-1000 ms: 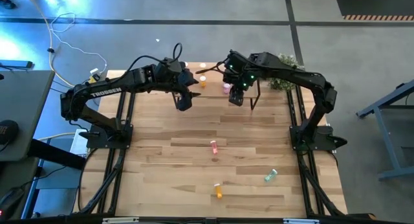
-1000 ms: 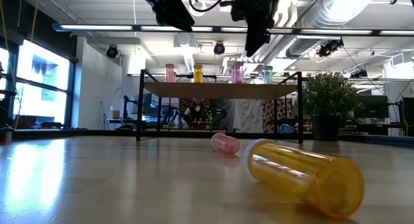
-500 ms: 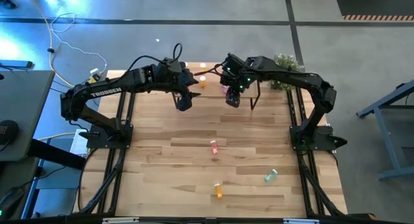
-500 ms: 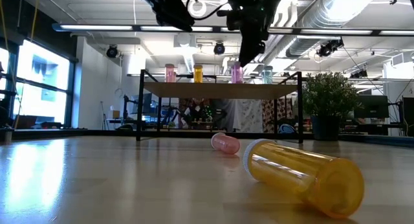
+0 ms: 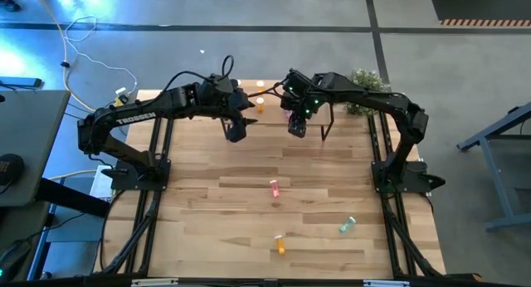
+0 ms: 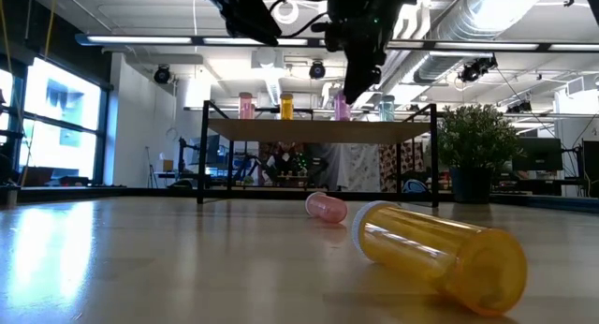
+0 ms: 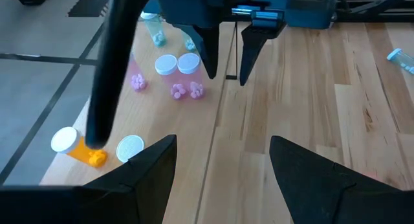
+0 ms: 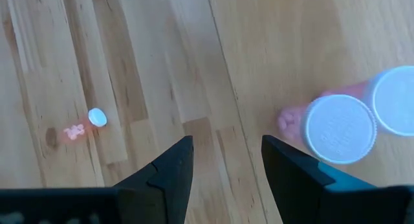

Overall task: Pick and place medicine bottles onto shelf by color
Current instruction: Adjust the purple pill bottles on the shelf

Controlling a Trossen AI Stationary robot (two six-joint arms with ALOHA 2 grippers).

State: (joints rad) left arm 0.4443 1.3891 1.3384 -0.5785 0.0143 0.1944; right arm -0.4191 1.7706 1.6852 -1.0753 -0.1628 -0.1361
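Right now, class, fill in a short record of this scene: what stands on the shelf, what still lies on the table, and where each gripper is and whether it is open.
shelf: four upright bottles in the low view: pink bottle, orange bottle, second pink bottle, teal bottle
table: three bottles lying down: fallen pink bottle, fallen orange bottle, fallen teal bottle
left gripper: open, empty, in front of the shelf
right gripper: open, empty, beside the shelf's pink bottles
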